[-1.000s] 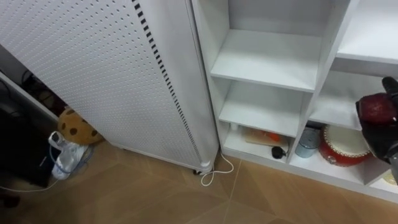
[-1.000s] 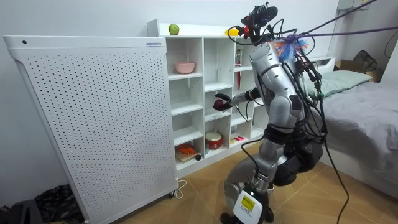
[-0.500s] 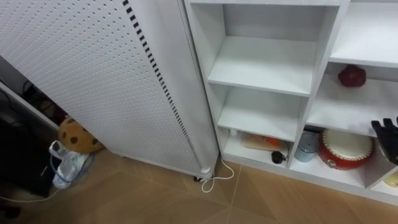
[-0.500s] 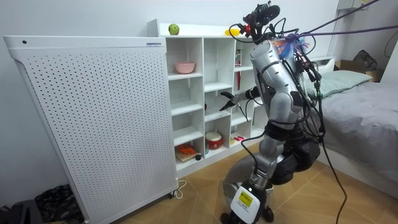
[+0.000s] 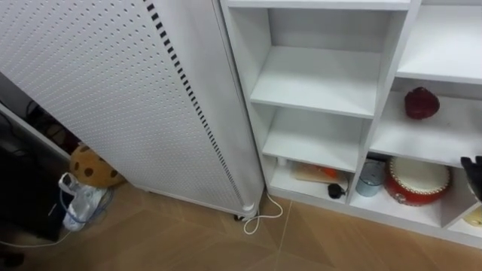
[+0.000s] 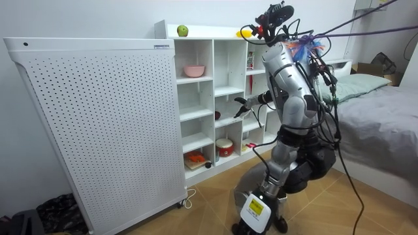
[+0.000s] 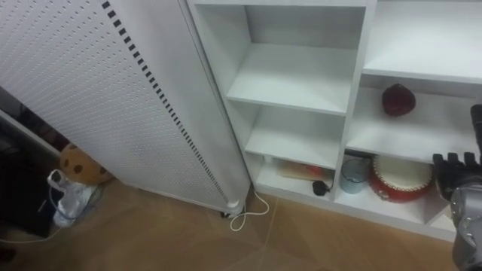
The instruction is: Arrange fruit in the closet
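The dark red fruit (image 5: 421, 103) now lies on the shelf (image 5: 410, 141), no more in my right hand (image 7: 458, 175). The hand is released, empty and drawing back, so this fruit is placed.

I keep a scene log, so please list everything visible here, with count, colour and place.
closet: one, white, open compartments, before the robot
fruit: one, dark red, on a middle shelf
apple: one, green, on the closet's top
bowl: one, pink, upper compartment
round box: one, red and white, bottom compartment
cup: one, grey-blue, left of the round box
perforated panel: one, white, left of the closet
cable: one, white, floor by the panel's foot
plush toy: one, spotted brown-yellow, floor, left of the panel
bed: one, grey, room view's right
right hand: one, dark, open, before the lower right compartments
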`<state>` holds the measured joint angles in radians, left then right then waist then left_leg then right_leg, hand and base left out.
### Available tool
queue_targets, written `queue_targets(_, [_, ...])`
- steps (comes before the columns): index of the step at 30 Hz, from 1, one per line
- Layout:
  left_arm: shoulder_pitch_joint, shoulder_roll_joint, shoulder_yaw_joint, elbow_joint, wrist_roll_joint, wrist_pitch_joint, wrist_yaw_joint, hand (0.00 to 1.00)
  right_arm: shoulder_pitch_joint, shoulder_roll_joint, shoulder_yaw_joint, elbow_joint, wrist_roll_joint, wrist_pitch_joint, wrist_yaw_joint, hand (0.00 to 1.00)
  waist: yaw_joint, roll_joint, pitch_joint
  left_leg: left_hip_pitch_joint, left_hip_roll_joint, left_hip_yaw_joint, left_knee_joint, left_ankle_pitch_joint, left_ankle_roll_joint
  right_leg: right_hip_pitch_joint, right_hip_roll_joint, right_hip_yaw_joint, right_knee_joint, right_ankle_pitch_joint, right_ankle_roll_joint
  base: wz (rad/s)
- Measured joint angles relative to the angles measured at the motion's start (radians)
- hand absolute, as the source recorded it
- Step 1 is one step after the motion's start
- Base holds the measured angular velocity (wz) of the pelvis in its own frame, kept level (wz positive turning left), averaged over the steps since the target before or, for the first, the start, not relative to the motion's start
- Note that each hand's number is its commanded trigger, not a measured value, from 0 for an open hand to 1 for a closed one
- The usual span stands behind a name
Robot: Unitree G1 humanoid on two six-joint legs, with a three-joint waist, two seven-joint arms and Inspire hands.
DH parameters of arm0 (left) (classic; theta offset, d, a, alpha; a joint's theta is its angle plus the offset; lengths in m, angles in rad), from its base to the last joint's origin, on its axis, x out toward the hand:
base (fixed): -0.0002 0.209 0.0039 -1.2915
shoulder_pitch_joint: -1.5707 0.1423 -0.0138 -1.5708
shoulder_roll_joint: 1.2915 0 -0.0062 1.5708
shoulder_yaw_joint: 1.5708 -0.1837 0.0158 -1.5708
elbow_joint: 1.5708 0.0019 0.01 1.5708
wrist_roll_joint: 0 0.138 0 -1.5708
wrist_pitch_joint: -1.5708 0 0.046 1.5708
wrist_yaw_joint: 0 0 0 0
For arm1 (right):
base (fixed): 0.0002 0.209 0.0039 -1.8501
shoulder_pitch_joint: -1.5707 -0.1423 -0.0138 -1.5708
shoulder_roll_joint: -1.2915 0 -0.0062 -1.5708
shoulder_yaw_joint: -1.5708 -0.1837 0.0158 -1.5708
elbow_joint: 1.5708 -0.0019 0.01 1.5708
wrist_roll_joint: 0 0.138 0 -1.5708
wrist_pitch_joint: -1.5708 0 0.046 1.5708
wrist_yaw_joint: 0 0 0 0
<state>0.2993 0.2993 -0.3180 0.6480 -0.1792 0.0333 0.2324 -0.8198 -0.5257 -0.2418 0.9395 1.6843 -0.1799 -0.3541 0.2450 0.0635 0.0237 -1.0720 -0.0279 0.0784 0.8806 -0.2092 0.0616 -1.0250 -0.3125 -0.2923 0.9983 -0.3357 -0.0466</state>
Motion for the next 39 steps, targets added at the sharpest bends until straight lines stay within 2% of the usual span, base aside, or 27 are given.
queue_targets(6, [0.003,-0.001,0.001,0.005,-0.001,0.0,-0.003,0.0,0.003,0.005,0.002,0.023,-0.011,0.002,0.009,0.0,0.004,0.004,0.0048,0.079,0.0,-0.007,-0.046,0.001,-0.001,0.083,0.009,-0.012,-0.05,0.006,0.01,0.0])
queue_targets(11, [0.004,-0.001,0.001,0.052,0.001,-0.001,-0.022,0.0,0.05,0.013,0.01,0.07,-0.01,0.008,0.048,0.0,0.007,0.002,0.008,0.173,0.002,-0.002,-0.108,0.003,-0.005,0.172,0.027,-0.013,-0.115,0.014,0.023,-0.05])
queue_targets(14, [0.002,-0.001,0.005,0.117,0.008,0.002,-0.043,0.0,0.119,0.019,0.016,0.102,-0.011,0.024,0.078,0.0,0.006,-0.005,0.0154,0.238,0.007,0.0,-0.148,0.002,-0.004,0.236,0.042,-0.015,-0.161,0.018,0.03,-0.07])
queue_targets(17, [-0.009,-0.001,0.028,0.17,0.02,-0.001,-0.066,0.0,0.202,0.034,0.026,0.165,-0.01,0.029,0.114,0.0,0.006,-0.006,0.0164,0.302,0.018,-0.015,-0.182,0.0,-0.009,0.322,0.062,-0.042,-0.225,0.034,0.033,0.0])
queue_targets(19, [-0.037,-0.001,0.047,0.229,0.022,-0.016,-0.069,0.0,0.26,0.055,0.037,0.207,-0.012,0.029,0.135,0.0,0.006,-0.012,0.0195,0.349,0.023,-0.024,-0.202,-0.001,-0.01,0.374,0.087,-0.038,-0.263,0.04,0.038,0.0])
queue_targets(21, [-0.064,-0.01,0.073,0.275,0.025,-0.022,-0.07,0.0,0.297,0.069,0.063,0.23,-0.045,0.03,0.163,0.0,0.004,-0.013,0.0204,0.386,0.028,-0.025,-0.228,-0.002,-0.012,0.413,0.096,-0.042,-0.299,0.046,0.046,-0.11])
queue_targets(22, [-0.073,-0.014,0.095,0.295,0.026,-0.029,-0.07,0.0,0.33,0.085,0.066,0.236,-0.061,0.03,0.185,0.0,0.003,-0.013,0.0199,0.414,0.034,-0.025,-0.248,-0.002,-0.012,0.443,0.111,-0.042,-0.333,0.056,0.05,-0.12])
queue_targets(24, [-0.072,-0.019,0.12,0.31,0.046,-0.033,-0.07,0.0,0.383,0.112,0.08,0.236,-0.089,0.03,0.208,0.0,-0.001,-0.015,0.0199,0.468,0.035,-0.024,-0.286,0.002,-0.015,0.497,0.124,-0.041,-0.38,0.071,0.049,-0.12])
queue_targets(27, [-0.075,-0.029,0.139,0.325,0.074,-0.036,-0.069,0.0,0.462,0.15,0.132,0.237,-0.12,0.031,0.249,0.0,-0.032,-0.026,0.0186,0.561,0.034,-0.009,-0.353,0.007,-0.016,0.584,0.132,-0.041,-0.445,0.082,0.059,-0.05])
queue_targets(29, [-0.068,-0.039,0.165,0.341,0.075,-0.048,-0.063,0.0,0.512,0.195,0.133,0.237,-0.12,0.032,0.271,0.0,-0.049,-0.04,0.0152,0.631,0.032,-0.006,-0.407,0.016,-0.019,0.654,0.145,-0.042,-0.503,0.095,0.062,-0.06])
queue_targets(30, [-0.065,-0.045,0.175,0.347,0.086,-0.051,-0.063,0.0,0.54,0.214,0.133,0.238,-0.127,0.043,0.281,0.0,-0.067,-0.045,0.0094,0.668,0.032,-0.008,-0.434,0.018,-0.021,0.7,0.158,-0.048,-0.551,0.108,0.064,0.0])
queue_targets(31, [-0.059,-0.05,0.19,0.352,0.1,-0.052,-0.062,0.0,0.571,0.224,0.133,0.238,-0.133,0.06,0.297,0.0,-0.083,-0.051,-0.002,0.7,0.033,-0.013,-0.459,0.019,-0.023,0.74,0.169,-0.055,-0.59,0.116,0.068,0.04])
queue_targets(33, [-0.054,-0.051,0.208,0.352,0.133,-0.053,-0.06,0.0,0.615,0.225,0.138,0.251,-0.174,0.073,0.333,0.0,-0.104,-0.062,-0.009,0.756,0.033,-0.014,-0.491,0.02,-0.023,0.805,0.178,-0.064,-0.639,0.127,0.072,0.06])
queue_targets(34, [-0.049,-0.052,0.22,0.352,0.153,-0.053,-0.058,0.0,0.649,0.226,0.144,0.252,-0.215,0.073,0.35,0.0,-0.109,-0.072,-0.0166,0.794,0.031,-0.013,-0.516,0.019,-0.024,0.842,0.18,-0.067,-0.66,0.13,0.076,0.0])
queue_targets(36, [-0.048,-0.054,0.241,0.351,0.175,-0.054,-0.047,0.0,0.684,0.227,0.144,0.266,-0.277,0.078,0.371,0.0,-0.122,-0.083,-0.0203,0.847,0.029,-0.01,-0.546,0.018,-0.026,0.896,0.187,-0.067,-0.698,0.135,0.081,0.0])
queue_targets(39, [-0.044,-0.057,0.282,0.353,0.208,-0.054,-0.044,0.0,0.743,0.233,0.157,0.278,-0.363,0.099,0.399,0.0,-0.143,-0.092,-0.0177,0.934,0.03,-0.009,-0.59,0.013,-0.033,0.999,0.205,-0.067,-0.773,0.15,0.089,0.0])
